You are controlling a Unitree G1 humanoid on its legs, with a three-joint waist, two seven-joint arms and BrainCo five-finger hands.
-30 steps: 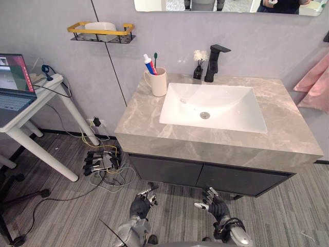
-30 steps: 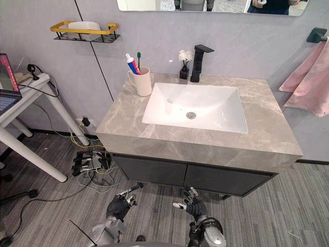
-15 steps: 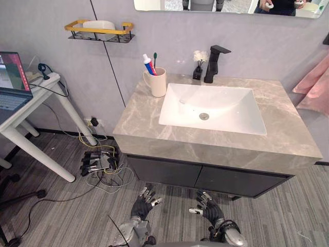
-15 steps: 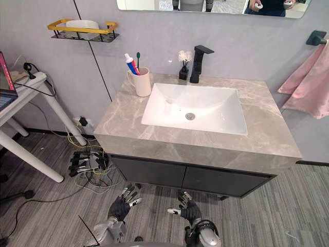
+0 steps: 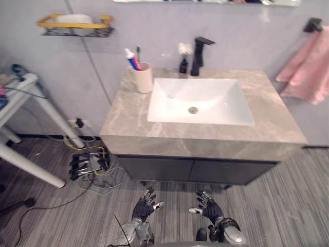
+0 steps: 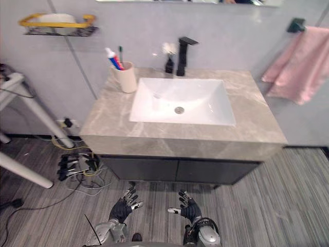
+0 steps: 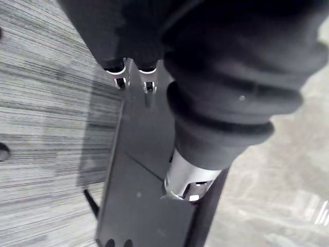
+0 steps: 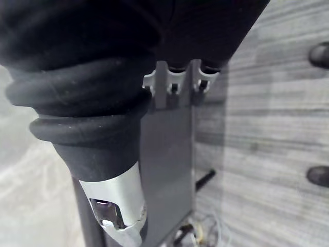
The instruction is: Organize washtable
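A grey marble washtable (image 5: 128, 110) holds a white sink (image 5: 205, 98). A cream cup (image 5: 142, 78) with toothpaste and toothbrushes stands at its back left corner. A small dark vase with white flowers (image 5: 184, 57) sits beside the black faucet (image 5: 199, 47). Both hands hang low over the floor in front of the dark cabinet (image 5: 190, 169). My left hand (image 5: 143, 206) has its fingers spread and holds nothing. My right hand (image 5: 208, 207) is likewise spread and empty.
A yellow-rimmed wall shelf (image 5: 74, 24) with a white dish hangs at the upper left. A pink towel (image 5: 303, 64) hangs on the right wall. A white side table (image 5: 23, 103) stands on the left, with a tangle of cables and power strips (image 5: 91, 164) on the floor.
The camera has tilted and shifted, so the whole scene sits differently. My left hand's fingers have straightened out from a curl. The right hand stays spread.
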